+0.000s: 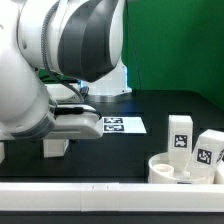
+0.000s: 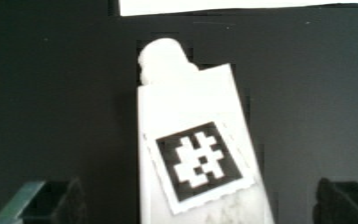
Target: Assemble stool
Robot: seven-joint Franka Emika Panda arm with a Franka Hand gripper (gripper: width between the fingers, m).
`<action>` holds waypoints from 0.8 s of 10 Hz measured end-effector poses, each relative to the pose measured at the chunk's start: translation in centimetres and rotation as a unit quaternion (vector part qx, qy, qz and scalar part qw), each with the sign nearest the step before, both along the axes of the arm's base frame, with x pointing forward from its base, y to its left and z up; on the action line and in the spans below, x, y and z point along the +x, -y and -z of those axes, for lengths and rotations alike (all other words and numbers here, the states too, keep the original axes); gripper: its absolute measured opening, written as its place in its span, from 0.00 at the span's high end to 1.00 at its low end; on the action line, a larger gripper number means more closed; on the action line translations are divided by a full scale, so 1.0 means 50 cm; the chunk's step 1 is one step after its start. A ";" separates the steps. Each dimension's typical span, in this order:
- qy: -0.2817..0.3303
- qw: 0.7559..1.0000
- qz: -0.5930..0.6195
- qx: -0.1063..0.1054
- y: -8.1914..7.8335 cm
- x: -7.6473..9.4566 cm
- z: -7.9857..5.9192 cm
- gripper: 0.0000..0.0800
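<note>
A white block leg with a black-and-white tag lies on the black table, its peg end pointing toward the marker board. It lies between my open gripper's fingers, with a gap on each side. In the exterior view the gripper is low over this leg at that view's left. The round white seat sits at that view's lower right. Two more tagged legs stand upright at the seat; I cannot tell whether they sit in it or behind it.
The marker board lies flat on the black table near the middle of the exterior view. A white rail runs along the table's front edge. The arm's bulky body fills that view's upper left.
</note>
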State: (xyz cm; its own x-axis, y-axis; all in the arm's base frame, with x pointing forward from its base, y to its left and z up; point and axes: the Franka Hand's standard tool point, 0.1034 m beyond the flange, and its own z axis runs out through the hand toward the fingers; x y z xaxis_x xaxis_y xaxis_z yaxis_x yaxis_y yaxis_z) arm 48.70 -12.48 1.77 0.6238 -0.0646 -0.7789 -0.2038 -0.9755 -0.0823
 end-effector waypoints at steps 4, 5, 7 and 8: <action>-0.004 1.000 0.006 -0.007 0.002 -0.011 0.014 0.19; -0.007 1.000 0.011 -0.012 0.000 -0.014 0.017 0.19; -0.009 1.000 0.013 -0.014 0.000 -0.018 0.019 0.35; -0.009 1.000 0.013 -0.014 -0.001 -0.019 0.020 0.51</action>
State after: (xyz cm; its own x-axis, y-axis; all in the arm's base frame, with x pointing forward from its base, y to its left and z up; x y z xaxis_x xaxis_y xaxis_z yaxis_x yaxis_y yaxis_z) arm 47.75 -12.45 0.76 0.6069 -0.1022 -0.7882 -0.2306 -0.9717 -0.0516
